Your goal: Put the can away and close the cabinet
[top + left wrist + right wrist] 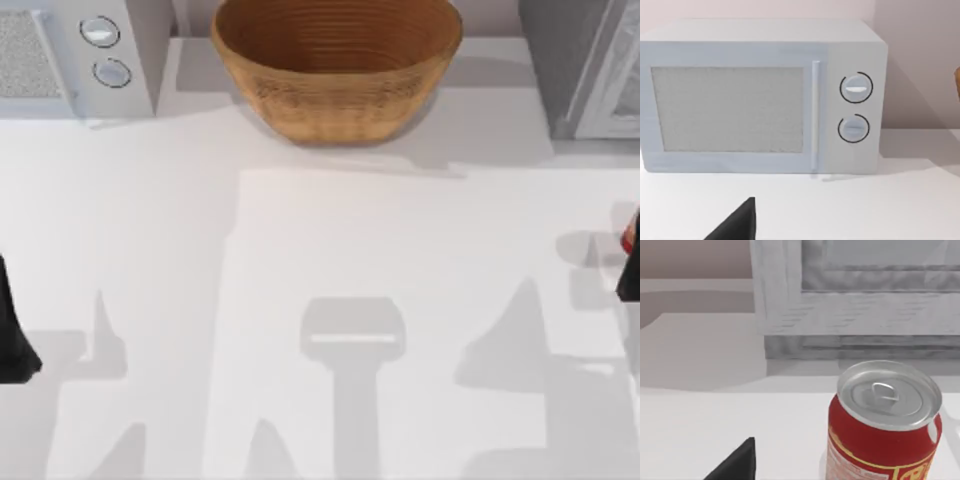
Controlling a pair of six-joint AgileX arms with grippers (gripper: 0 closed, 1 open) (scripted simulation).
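- The left gripper (pixel 12 335) sat at the table's left edge, at about nine o'clock in the top view, well apart from everything else; whether its jaws were released or clenched could not be told.
- In the left wrist view, one dark fingertip (pixel 737 222) showed low over the white table (pixel 880 210), with nothing between it and the appliance ahead.
- The right gripper (pixel 629 268) was at the table's right edge, at about three o'clock in the top view; the state of its jaws could not be told either.
- The can (pixel 883 426) stood upright on the table just ahead of the right gripper, red-sided with a silvery pull-tab lid; in the top view only a red sliver (pixel 626 238) of it showed at the right edge, touching or just beside the dark gripper.
- A dark fingertip (pixel 737 462) of the right gripper appeared in the right wrist view beside the can, apart from it.
- Beyond the can, at about one o'clock in the top view, stood the pale grey cabinet (pixel 855 295), at the far right of the table.
- The wicker basket (pixel 337 65) stood at twelve o'clock, at the far edge.
- The microwave (pixel 760 95), door shut and bearing two round dials, sat at about eleven o'clock, at the far left.
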